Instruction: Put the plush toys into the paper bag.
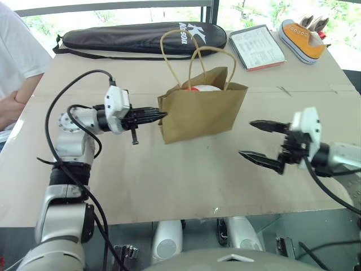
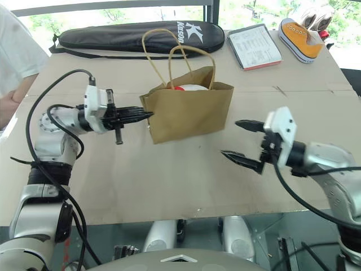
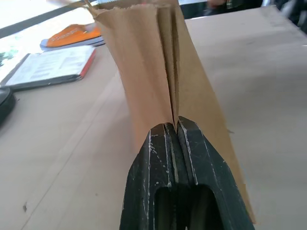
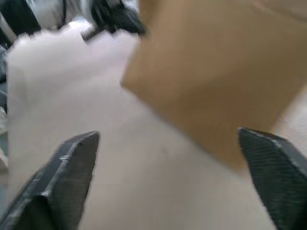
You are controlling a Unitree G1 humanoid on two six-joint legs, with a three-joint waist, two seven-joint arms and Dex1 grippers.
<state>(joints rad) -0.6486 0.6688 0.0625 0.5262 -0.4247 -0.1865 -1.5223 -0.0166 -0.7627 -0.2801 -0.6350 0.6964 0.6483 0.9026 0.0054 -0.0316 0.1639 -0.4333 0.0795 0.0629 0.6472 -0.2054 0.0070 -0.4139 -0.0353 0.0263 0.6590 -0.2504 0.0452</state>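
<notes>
The brown paper bag [image 1: 203, 116] stands upright mid-table with its handles up. A white plush toy with a red part [image 1: 202, 88] peeks out of its mouth; a brown one is hidden from me. My left gripper [image 1: 162, 115] reaches level from the left, shut on the bag's side fold [image 3: 168, 96], the crease running in between the fingertips. My right gripper [image 1: 245, 138] hovers to the right of the bag, a short way off. It is open wide with nothing between its fingers [image 4: 72, 163].
A long black racket case [image 1: 141, 36] lies along the far edge behind the bag. A booklet [image 1: 256, 46] and an orange sneaker [image 1: 302, 39] sit at the far right. A person's arm [image 1: 11, 104] rests at the table's left edge.
</notes>
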